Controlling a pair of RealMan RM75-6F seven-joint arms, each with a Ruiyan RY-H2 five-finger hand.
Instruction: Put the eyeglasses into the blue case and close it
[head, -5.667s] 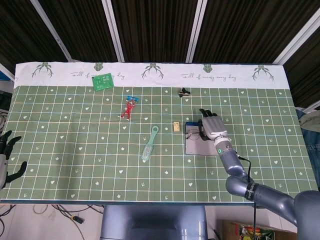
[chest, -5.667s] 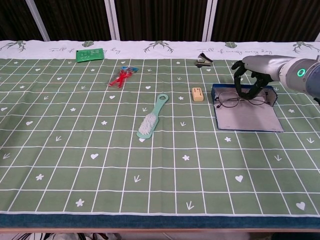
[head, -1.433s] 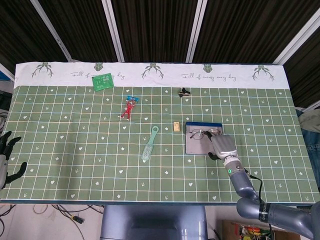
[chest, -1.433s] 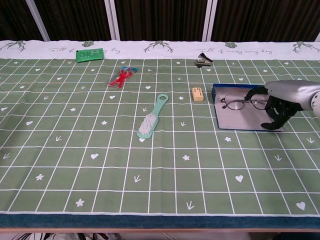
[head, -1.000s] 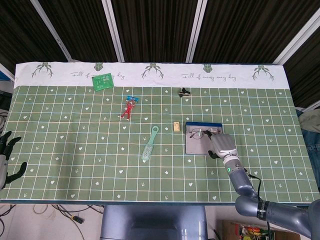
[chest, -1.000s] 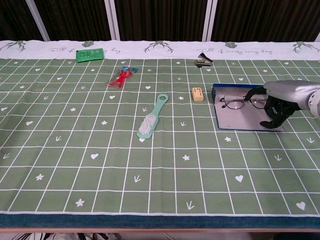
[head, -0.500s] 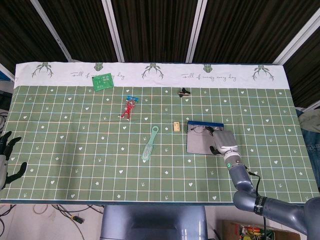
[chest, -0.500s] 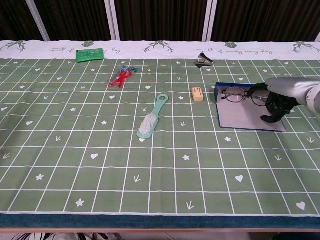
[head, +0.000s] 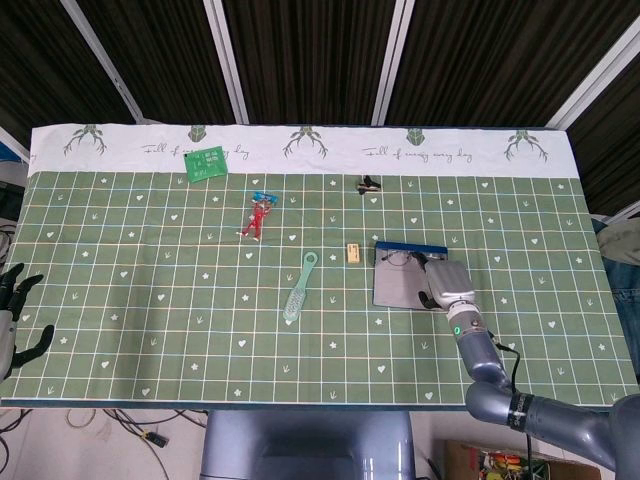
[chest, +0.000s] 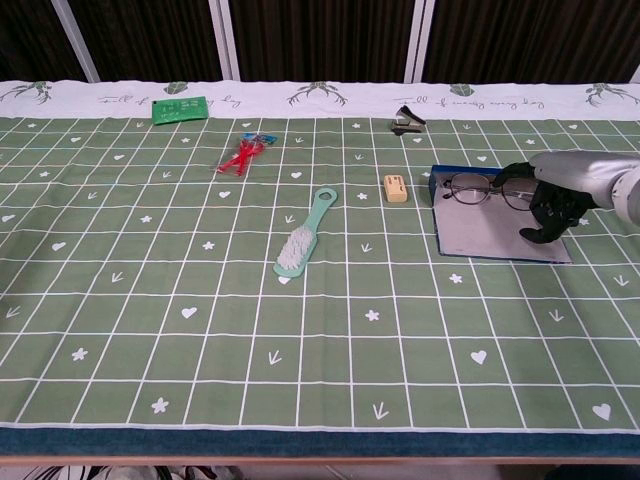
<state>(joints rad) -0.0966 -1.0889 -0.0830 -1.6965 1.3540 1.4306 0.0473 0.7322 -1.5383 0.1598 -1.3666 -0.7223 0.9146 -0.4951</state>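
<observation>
The eyeglasses (chest: 480, 187) already lie inside the open blue case (chest: 497, 236), at its far end on the right side of the desk (chest: 200, 330), so the step in hand looks like the closing. The right hand (chest: 552, 205) hangs over the case's right edge with fingers curled downward, grasping nothing I can make out, though whether the fingertips touch the case or the frame is unclear. Next, it needs to catch the flat lid and fold it over.
</observation>
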